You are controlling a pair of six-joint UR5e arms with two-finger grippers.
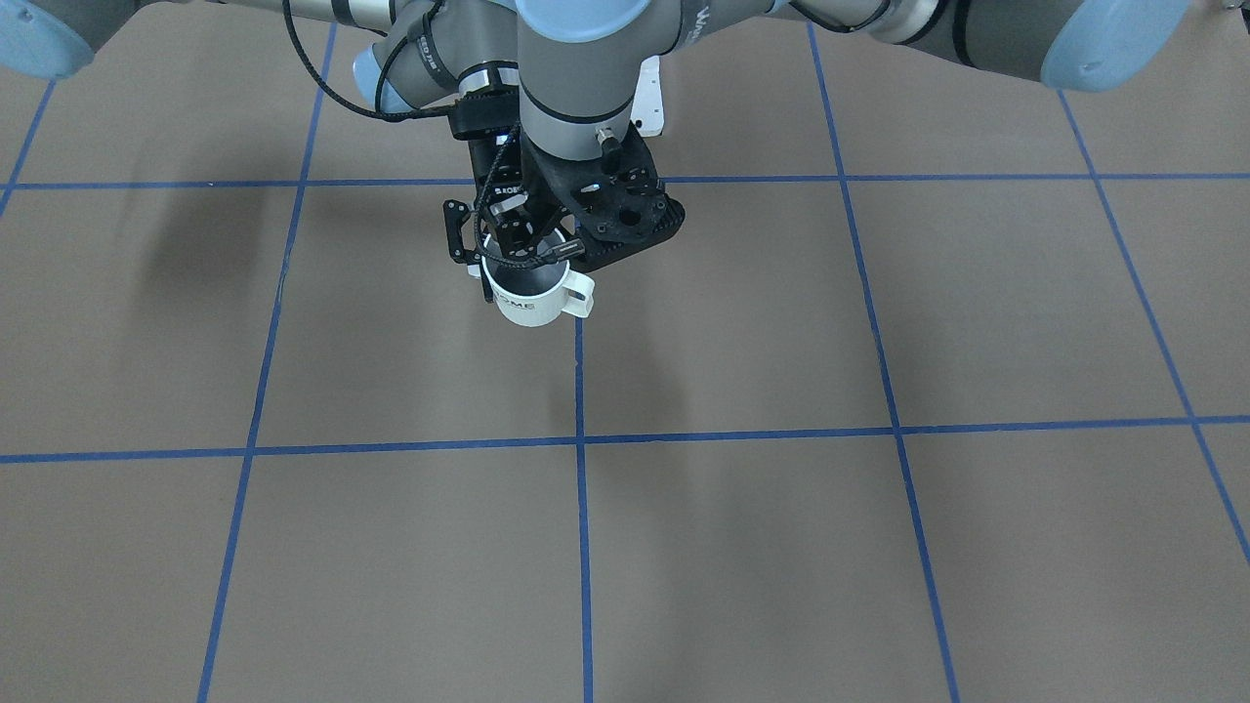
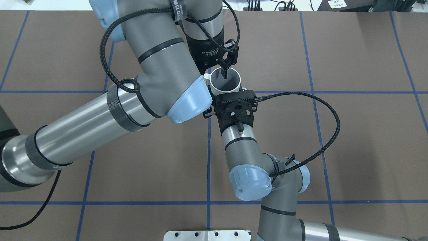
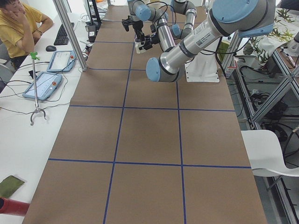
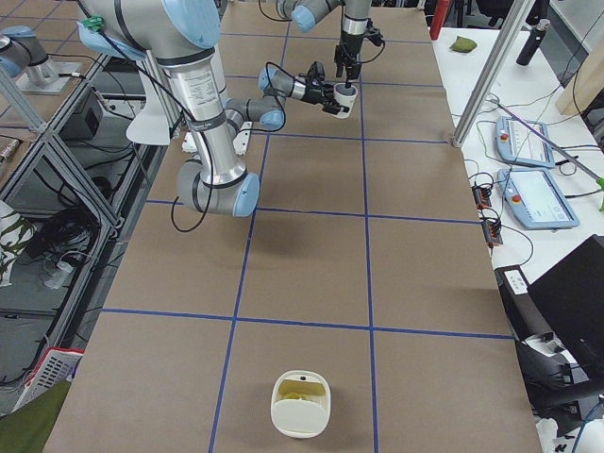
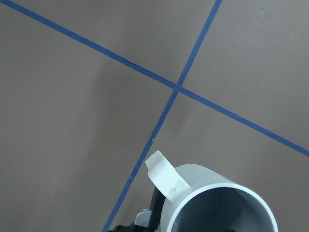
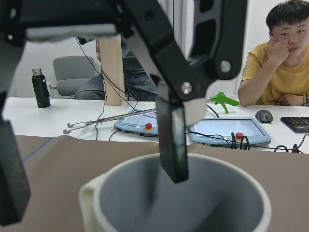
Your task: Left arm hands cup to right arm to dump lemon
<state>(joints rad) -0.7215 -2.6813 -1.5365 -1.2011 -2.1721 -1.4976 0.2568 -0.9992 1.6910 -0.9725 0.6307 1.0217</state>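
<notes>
The cream-white cup [image 2: 217, 82] hangs above the table, mouth up, handle toward my left. My right gripper [image 2: 226, 89], under its perforated bracket, comes in level and is shut on the cup's sides [image 1: 532, 303]. My left gripper [image 2: 214, 76] points straight down and is open. One of its fingers [image 6: 172, 140] hangs in the middle of the cup's mouth, touching no wall, and the other finger [image 6: 12, 174] stands outside past the handle. The inside of the cup [image 6: 183, 208] shows plain grey where I can see it. The lemon is hidden.
A cream container [image 4: 302, 404] with yellow-green contents sits at the table's right end. A person in a yellow shirt [image 3: 18, 23] sits at the side desk with tablets [image 4: 528, 142]. A metal post [image 3: 70, 32] stands at the table's far edge.
</notes>
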